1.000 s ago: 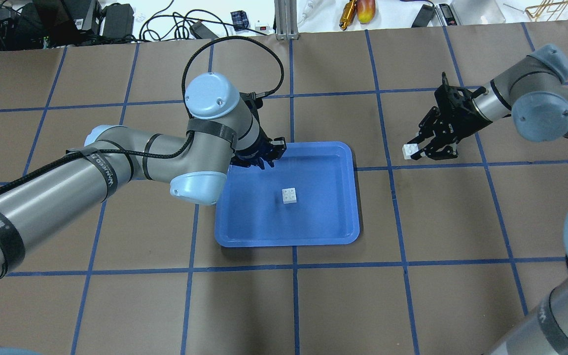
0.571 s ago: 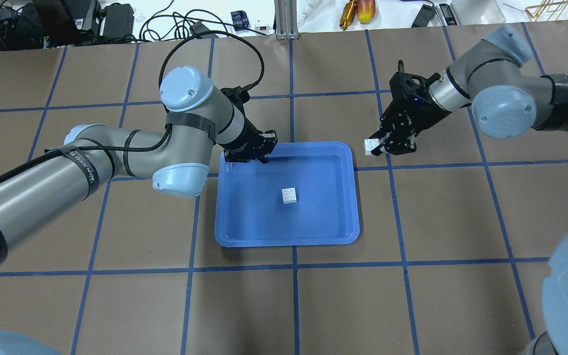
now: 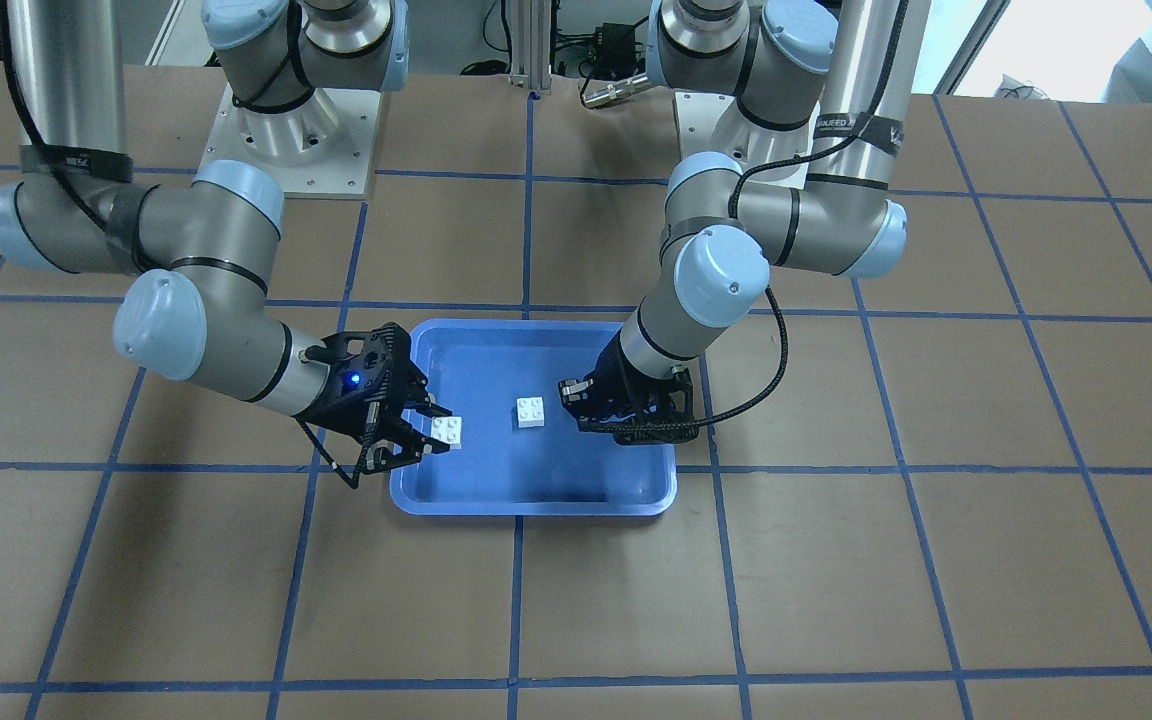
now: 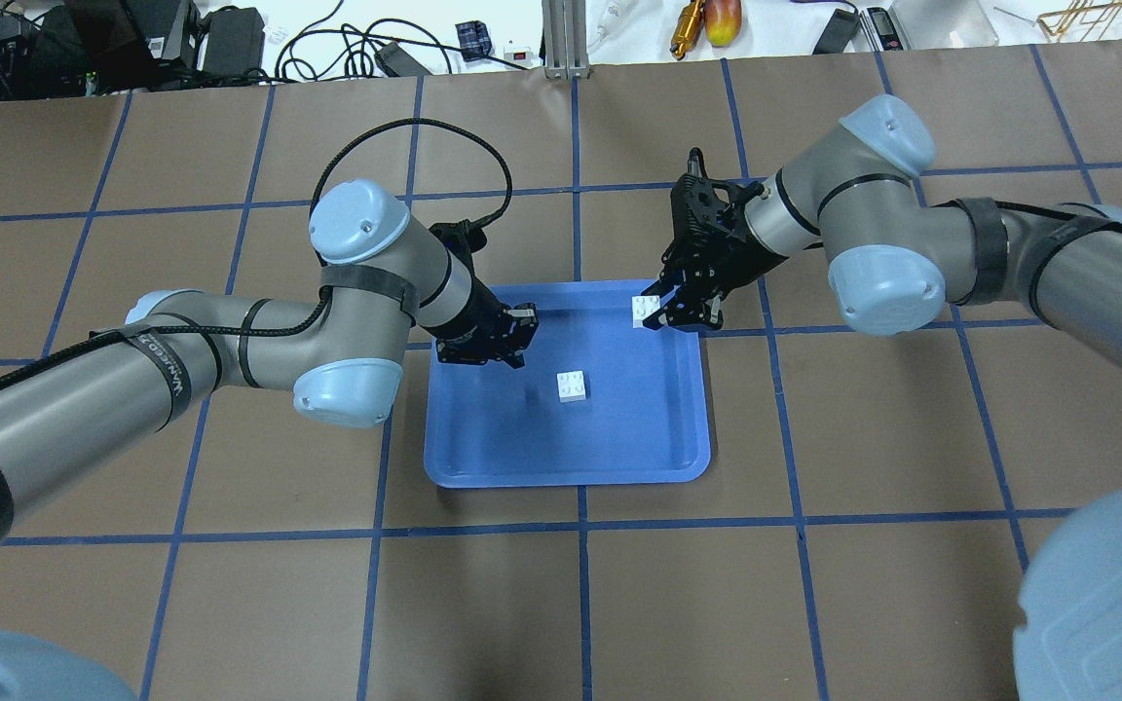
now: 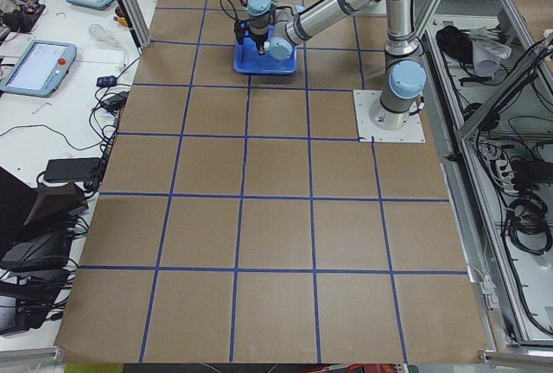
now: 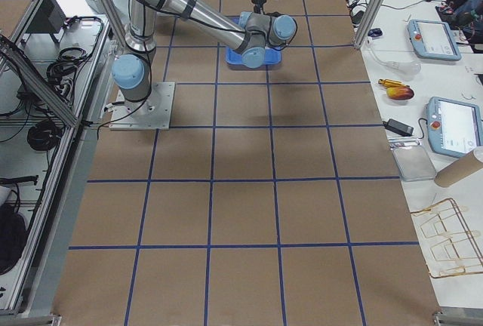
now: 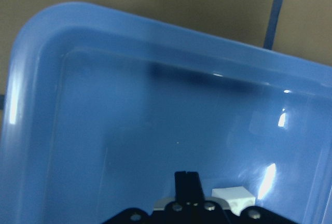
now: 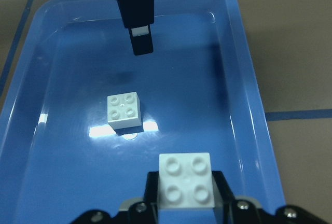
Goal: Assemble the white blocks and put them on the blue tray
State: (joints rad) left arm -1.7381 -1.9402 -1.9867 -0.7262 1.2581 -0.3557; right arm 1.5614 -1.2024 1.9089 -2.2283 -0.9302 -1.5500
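Observation:
The blue tray [image 4: 571, 475] lies mid-table, also in the front view [image 3: 536, 505]. One white block [image 4: 573, 387] sits studs up on its floor, also in the front view [image 3: 532, 411] and the right wrist view [image 8: 124, 109]. My right gripper [image 4: 663, 313] is shut on the other white block [image 4: 646, 310], held studs up above the tray's far right corner, also in the front view [image 3: 447, 430] and right wrist view [image 8: 185, 180]. My left gripper [image 4: 520, 329] is shut and empty, low over the tray's far left part, apart from the lying block.
Cables, tools and an aluminium post [image 4: 566, 39] lie beyond the table's far edge. The arm base plates [image 3: 286, 130] are bolted at the robot's side. Brown table with blue tape grid surrounds the tray.
My right gripper has carried its white block leftward from over the bare table to the tray's far right corner. My left gripper has shifted slightly nearer, farther over the tray floor.

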